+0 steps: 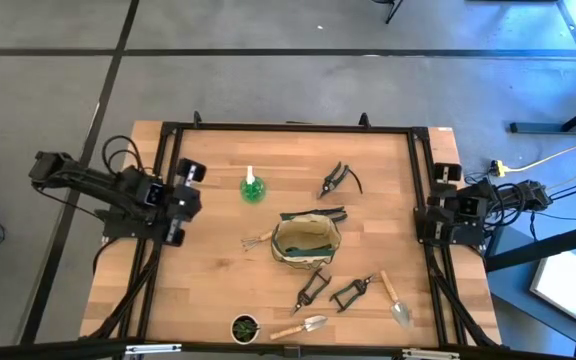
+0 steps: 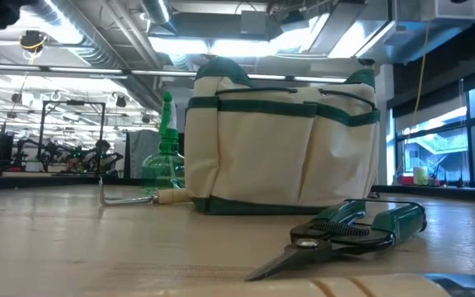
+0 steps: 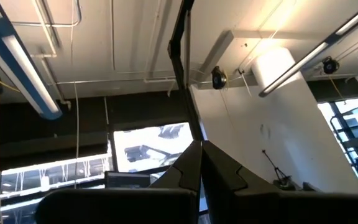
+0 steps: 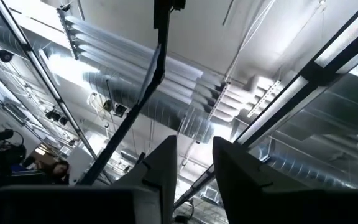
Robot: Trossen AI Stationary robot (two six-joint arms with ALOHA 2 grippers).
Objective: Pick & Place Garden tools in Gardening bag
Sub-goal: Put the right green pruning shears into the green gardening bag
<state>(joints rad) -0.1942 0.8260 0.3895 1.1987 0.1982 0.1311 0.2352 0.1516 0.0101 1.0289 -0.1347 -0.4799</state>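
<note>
The tan gardening bag (image 1: pixel 305 242) stands upright mid-table, mouth up; it also shows in the low view (image 2: pixel 283 148). Around it on the wood lie the garden tools. A green spray bottle (image 1: pixel 252 186) stands behind it. A fork (image 1: pixel 258 240) lies at its left, pruners (image 1: pixel 339 180) at the far side, and two more pruners (image 1: pixel 310 290) (image 1: pixel 351 292) in front. Trowels (image 1: pixel 396 300) (image 1: pixel 301 326) lie near the front edge. My left gripper (image 3: pixel 201 144) is shut at the table's left edge and tilted up. My right gripper (image 4: pixel 194 142) is open at the right edge, tilted up with nothing between its fingers.
A small round white pot with a plant (image 1: pixel 245 327) stands at the front edge, left of the near trowel. A dark tool (image 1: pixel 320 214) lies against the bag's far side. Black frame rails (image 1: pixel 288 128) border the table. Bare wood lies between each arm and the tools.
</note>
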